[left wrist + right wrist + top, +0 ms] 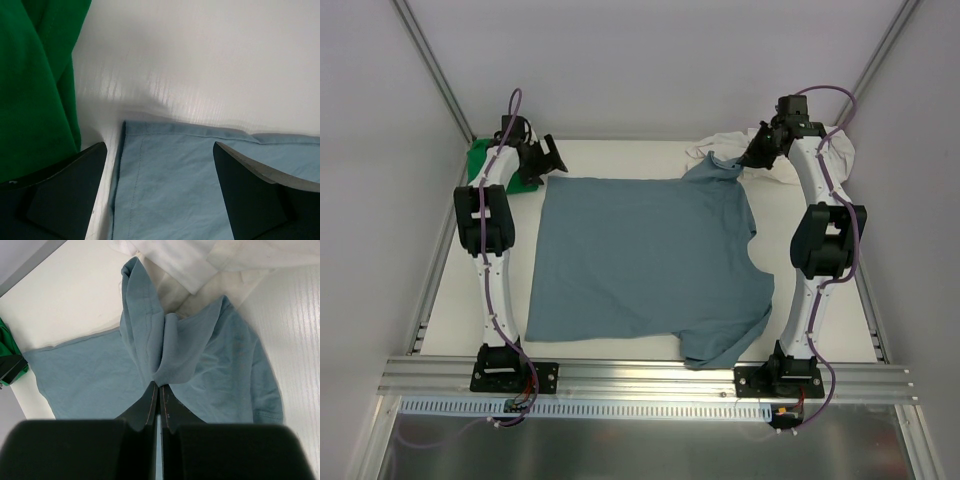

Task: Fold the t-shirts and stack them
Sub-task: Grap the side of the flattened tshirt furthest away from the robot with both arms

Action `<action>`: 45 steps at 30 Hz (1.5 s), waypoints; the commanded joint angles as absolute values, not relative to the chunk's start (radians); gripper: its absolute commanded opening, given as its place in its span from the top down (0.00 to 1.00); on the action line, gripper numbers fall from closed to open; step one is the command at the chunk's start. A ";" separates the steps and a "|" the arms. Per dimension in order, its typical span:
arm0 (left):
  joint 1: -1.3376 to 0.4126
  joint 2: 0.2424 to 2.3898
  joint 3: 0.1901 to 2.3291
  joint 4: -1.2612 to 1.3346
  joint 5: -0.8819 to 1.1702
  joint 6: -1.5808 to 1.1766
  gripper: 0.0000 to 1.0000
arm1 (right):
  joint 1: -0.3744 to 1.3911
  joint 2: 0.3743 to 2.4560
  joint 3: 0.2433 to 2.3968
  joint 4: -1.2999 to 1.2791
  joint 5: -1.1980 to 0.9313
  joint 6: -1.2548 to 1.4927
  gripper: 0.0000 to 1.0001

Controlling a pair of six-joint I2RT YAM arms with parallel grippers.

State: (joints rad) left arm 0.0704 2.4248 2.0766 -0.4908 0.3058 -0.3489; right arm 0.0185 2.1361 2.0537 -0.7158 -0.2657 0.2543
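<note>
ok so the right hand (159,389) is clamped on a bunch of the blue shirt (200,350) at its tips, the left hand (159,150) hovers wide open and empty over the hem corner (131,131), so I'd pinch that corner deep first.

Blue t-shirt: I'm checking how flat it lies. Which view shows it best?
Top external: the whole blue t-shirt shows, mostly spread out. Left wrist shows only a hemmed corner; right wrist shows the fold pinched in the right gripper.
</note>
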 commanded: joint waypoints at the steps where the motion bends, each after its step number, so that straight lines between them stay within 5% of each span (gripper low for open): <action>1: 0.061 2.447 2.144 -0.537 0.298 -0.337 0.10 | 0.025 2.094 2.109 -0.719 -0.261 0.265 1.00; 9: 0.060 2.510 2.215 -0.592 0.377 -0.359 0.14 | 0.023 2.097 2.120 -0.726 -0.256 0.259 1.00; 16: 0.058 2.517 2.212 -0.595 0.411 -0.362 0.28 | 0.023 2.112 2.148 -0.736 -0.256 0.258 1.00; 20: 0.058 2.525 2.212 -0.607 0.431 -0.364 0.47 | 0.025 2.114 2.149 -0.736 -0.255 0.258 1.00; 26: 0.060 2.523 2.206 -0.623 0.425 -0.357 1.00 | 0.020 2.111 2.146 -0.736 -0.250 0.258 1.00; 45: 0.061 2.278 2.103 -0.580 0.367 -0.310 1.00 | 0.020 2.056 2.102 -0.747 -0.272 0.222 1.00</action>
